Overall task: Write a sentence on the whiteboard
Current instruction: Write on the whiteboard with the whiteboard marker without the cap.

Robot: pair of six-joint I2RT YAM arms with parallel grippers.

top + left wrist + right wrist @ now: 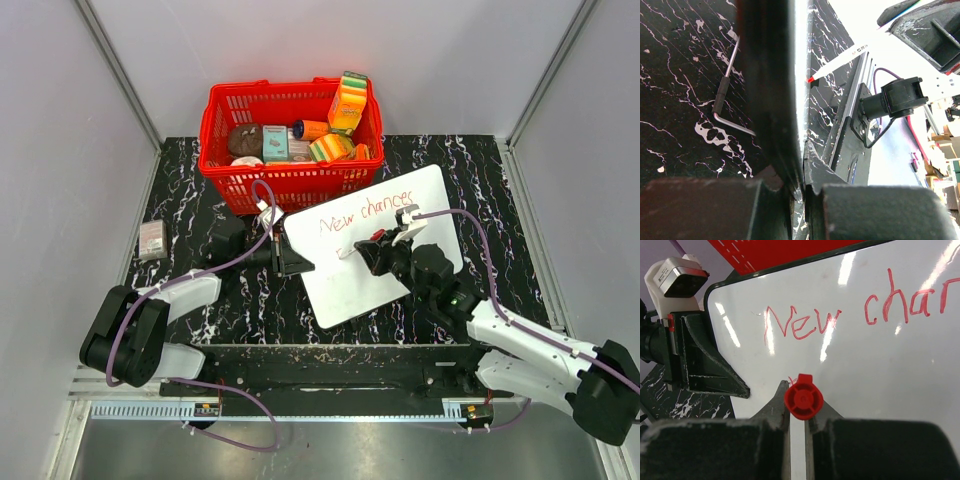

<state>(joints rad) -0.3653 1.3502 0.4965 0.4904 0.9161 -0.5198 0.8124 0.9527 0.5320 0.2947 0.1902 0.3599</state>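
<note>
Two arms at work: the left gripper [287, 256] is clamped tight on the edge of the whiteboard [345, 285]. The board lies at an angle on the black marbled worktop [190, 190] and stretches away to that gripper's right. The right gripper [797, 412] is closed around a marker [803, 396]. The marker's red butt end pokes up between the fingers, and its tip meets the board just ahead of the gripper. The sentence [840, 315], in thin red handwriting, reads "New chances" and runs across the far part of the board, beyond the right gripper and to the right of the left one. A red basket [235, 180] of packaged goods stands beyond both grippers, close against the board's far corner. A bent metal rod [725, 95] behind the board serves as its stand.
</note>
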